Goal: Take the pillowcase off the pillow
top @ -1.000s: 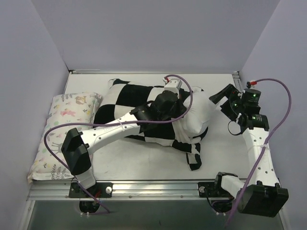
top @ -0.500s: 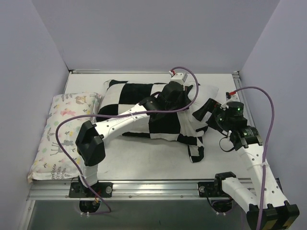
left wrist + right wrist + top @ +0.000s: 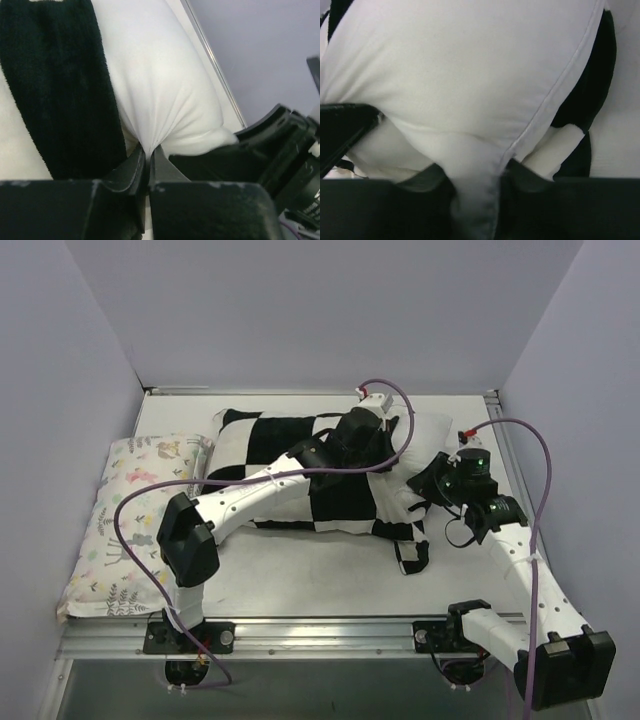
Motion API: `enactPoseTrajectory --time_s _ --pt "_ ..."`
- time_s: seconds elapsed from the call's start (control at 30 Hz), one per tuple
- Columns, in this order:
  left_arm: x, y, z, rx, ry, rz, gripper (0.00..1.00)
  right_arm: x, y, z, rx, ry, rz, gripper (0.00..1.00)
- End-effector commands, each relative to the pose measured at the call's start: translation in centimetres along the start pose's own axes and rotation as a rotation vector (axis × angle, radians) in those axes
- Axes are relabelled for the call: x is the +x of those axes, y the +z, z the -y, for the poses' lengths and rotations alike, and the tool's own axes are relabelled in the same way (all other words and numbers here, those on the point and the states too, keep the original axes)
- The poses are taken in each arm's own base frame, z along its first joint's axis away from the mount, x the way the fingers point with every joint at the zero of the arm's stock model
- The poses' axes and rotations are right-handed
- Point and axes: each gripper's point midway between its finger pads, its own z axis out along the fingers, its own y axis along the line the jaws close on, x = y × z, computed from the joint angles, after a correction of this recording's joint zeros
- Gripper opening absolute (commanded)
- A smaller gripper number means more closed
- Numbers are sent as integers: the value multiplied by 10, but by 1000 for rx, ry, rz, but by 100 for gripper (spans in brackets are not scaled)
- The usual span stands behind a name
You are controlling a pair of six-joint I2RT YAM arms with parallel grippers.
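Note:
The black and white checkered pillowcase [image 3: 290,465] lies across the middle of the table, and the white pillow [image 3: 430,432] bulges out of its right end. My left gripper [image 3: 398,458] reaches over the case to that bare end. In the left wrist view it [image 3: 148,151] is shut on a pinch of the pillow [image 3: 160,75], beside a black band of pillowcase [image 3: 60,90]. My right gripper [image 3: 425,480] meets the same end from the right. In the right wrist view it [image 3: 477,192] is shut on the seamed edge of the pillow [image 3: 470,65], with the pillowcase [image 3: 602,60] behind.
A pastel floral pillow [image 3: 130,510] lies along the left wall. A loose checkered flap [image 3: 410,555] trails toward the front. Purple cables loop over both arms. Walls close in at the back and sides, and a metal rail [image 3: 320,630] runs along the near edge.
The right gripper came in from the right, open, and closed on the pillow's end. The pillow and case shifted slightly toward the back, with the left gripper still pinching.

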Motion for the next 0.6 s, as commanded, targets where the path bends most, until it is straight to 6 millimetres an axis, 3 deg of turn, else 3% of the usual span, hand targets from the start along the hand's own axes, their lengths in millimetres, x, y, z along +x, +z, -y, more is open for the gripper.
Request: enactPoseTrajectory --time_s 0.0,0.03,0.07,0.1,0.13,0.2,0.23,0.27,0.37,0.4,0.43,0.5,0.53,0.57 --pt "-38 -35 49 149 32 50 9 -39 3 -17 -21 -27 113 9" --pt "-36 -39 45 132 42 38 21 -41 2 -17 -13 -26 119 0" --pt "-40 -50 43 121 50 48 33 -41 -1 -14 6 -28 115 0" --pt "-41 -55 34 81 71 55 53 -46 -3 -16 6 -32 128 0" --pt "-52 -71 36 81 78 84 60 -49 -6 -15 16 -36 138 0" --pt "-53 -82 18 8 100 94 73 -54 -13 -11 54 -44 148 0" --pt "-61 -99 16 -7 108 119 75 -55 -14 -10 64 -45 151 0" --pt "-53 -105 -2 -81 124 98 77 -55 -17 -7 86 -55 146 0" --pt "-63 -140 -53 -302 113 165 81 -58 -23 -8 94 -65 145 0" --pt "-42 -142 -81 -380 118 118 82 -60 -24 -8 96 -72 148 0" --pt "-50 -157 -105 -454 94 155 82 -63 -26 -11 94 -75 154 0" --pt "-38 -165 -135 -513 61 127 83 -64 -29 -12 95 -80 145 0" --pt "-21 -170 -153 -540 49 96 83 -64 -29 -13 91 -83 143 0" --pt "-22 -174 -169 -570 30 100 84 -66 -30 -16 85 -84 146 0"
